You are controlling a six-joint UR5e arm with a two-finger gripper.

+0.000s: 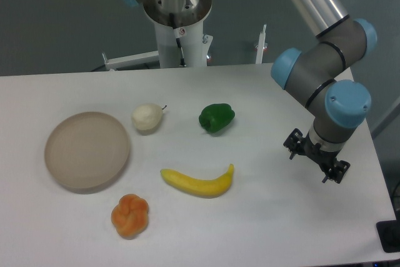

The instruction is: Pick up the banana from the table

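We see the banana (199,182) lying flat on the white bench (275,217), well to the left of our jaws and a little nearer the camera, its curve opening upward and one tapered tip pointing back toward the arm's side. Our gripper (315,156) hangs at the right end of the bench, apart from every item; its dark head faces away and the jaws stand wide open. Farther left of the jaws sit a green pepper (217,117) and a pale pear (147,117), beyond the banana a round beige plate (87,150), and an orange bun (130,216) near the front edge.
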